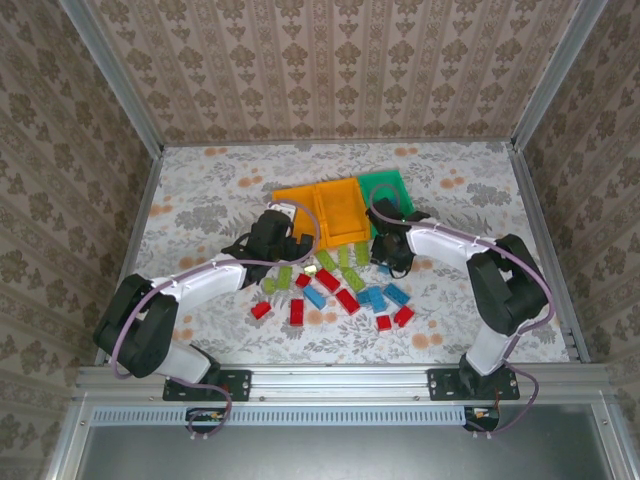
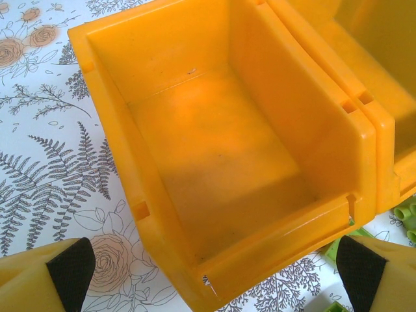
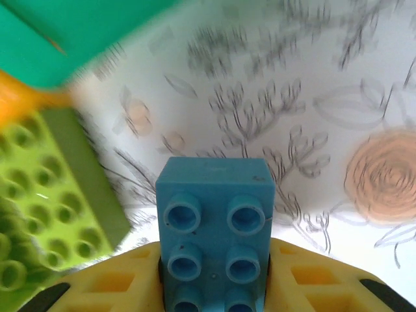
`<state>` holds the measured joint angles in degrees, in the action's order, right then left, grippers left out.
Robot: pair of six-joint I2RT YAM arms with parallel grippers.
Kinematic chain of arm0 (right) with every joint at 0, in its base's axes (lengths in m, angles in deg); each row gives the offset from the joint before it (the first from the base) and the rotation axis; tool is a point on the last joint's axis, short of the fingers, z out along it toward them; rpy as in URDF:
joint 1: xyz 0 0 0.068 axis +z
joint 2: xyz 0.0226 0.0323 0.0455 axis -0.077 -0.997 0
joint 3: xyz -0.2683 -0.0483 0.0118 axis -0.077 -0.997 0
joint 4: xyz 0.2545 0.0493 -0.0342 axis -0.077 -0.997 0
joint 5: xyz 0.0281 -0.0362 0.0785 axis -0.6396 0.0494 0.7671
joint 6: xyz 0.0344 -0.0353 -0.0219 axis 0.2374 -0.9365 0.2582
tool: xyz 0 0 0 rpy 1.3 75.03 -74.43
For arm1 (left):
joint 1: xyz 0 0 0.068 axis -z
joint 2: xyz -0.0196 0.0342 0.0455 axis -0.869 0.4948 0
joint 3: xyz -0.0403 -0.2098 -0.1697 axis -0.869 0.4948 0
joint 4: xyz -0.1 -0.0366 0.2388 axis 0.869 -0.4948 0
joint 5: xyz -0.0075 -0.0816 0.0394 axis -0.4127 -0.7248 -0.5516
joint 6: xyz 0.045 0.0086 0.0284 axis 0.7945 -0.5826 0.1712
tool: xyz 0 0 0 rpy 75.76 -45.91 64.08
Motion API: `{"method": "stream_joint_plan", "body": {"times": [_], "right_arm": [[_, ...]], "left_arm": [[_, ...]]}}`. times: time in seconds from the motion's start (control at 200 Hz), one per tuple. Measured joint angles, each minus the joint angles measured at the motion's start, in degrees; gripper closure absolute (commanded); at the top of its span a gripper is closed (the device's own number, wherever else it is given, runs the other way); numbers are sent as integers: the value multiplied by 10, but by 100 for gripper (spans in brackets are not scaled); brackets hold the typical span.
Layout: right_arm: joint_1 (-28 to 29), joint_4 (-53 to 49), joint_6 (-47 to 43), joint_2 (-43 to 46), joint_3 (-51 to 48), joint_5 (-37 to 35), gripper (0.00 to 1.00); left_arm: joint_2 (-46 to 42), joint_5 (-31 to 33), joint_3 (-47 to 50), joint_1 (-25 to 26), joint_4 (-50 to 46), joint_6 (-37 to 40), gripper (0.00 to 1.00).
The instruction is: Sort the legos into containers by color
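Three containers stand in a row at mid-table: an orange bin [image 1: 293, 203], a second orange bin [image 1: 338, 203] and a green bin [image 1: 383, 187]. Red [image 1: 327, 280], blue [image 1: 372, 297] and lime green legos [image 1: 345, 258] lie scattered in front of them. My left gripper [image 1: 283, 243] hangs open over the near rim of the empty left orange bin [image 2: 214, 162], its black pads [image 2: 68, 266] far apart. My right gripper [image 1: 388, 258] is shut on a blue brick [image 3: 214, 188], low over the cloth near the green bin's [image 3: 78, 26] front corner.
A lime green brick [image 3: 52, 195] lies just left of the held blue brick. More green bricks [image 2: 406, 218] show past the left bin's front right corner. The second orange bin [image 2: 377, 39] touches the first. A flowered cloth [image 1: 200, 200] covers the table, walled on three sides.
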<state>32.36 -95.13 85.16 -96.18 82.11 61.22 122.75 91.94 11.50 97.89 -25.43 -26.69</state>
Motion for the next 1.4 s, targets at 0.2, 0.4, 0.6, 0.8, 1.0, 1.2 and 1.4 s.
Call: {"method": "stream_joint_plan", "body": {"times": [0.2,0.4,0.6,0.8,1.0,1.2,1.4], "right_arm": [[-40,8,-45,0,85,-12,63],[-81,40,-70,-41,165,-10,63],[-104,54,-98,-125,238,-10,60],[-108,66,-115,-153,249,-9,39],[-108,69,-132,-146,250,-6,16],[-94,78,-201,-45,149,3,15],[-49,45,-320,69,25,12,16]], "left_arm": [[0,0,0,0,0,0,0],[0,2,0,0,0,0,0],[0,2,0,0,0,0,0],[0,4,0,0,0,0,0],[0,5,0,0,0,0,0],[0,6,0,0,0,0,0],[0,7,5,0,0,0,0]]}}
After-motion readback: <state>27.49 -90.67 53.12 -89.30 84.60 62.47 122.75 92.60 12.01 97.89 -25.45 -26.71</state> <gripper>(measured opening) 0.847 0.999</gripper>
